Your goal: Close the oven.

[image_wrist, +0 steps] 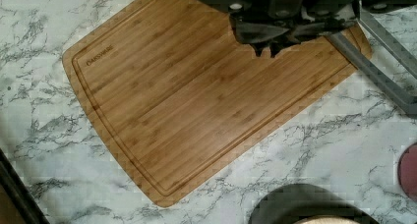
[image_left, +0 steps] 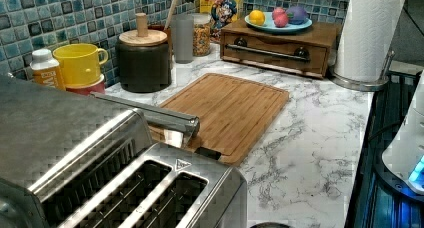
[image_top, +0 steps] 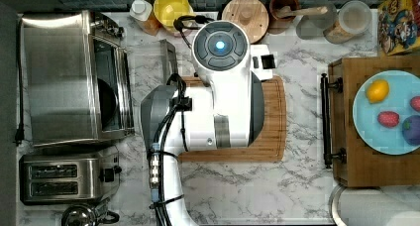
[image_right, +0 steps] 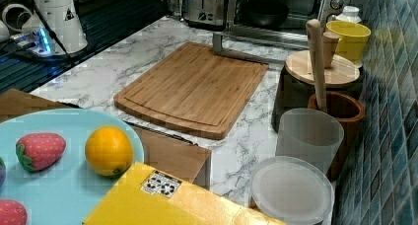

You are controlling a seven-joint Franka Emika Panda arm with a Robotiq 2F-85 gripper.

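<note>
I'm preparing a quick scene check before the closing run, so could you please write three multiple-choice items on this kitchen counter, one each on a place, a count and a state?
1. What lies directly beyond the oven door's bar handle in the right view?
A. the bamboo cutting board
B. the paper towel roll
C. the cereal box

2. How many slots does the toaster have?
A. one
B. two
C. four

3. What is the state of the oven door?
A. shut
B. removed
C. open, folded down

Answers:
1 A: the handle sits at the edge of the bamboo cutting board.
2 B: the top view shows two slots.
3 C: the door lies lowered over the counter and the dark interior shows.
</note>
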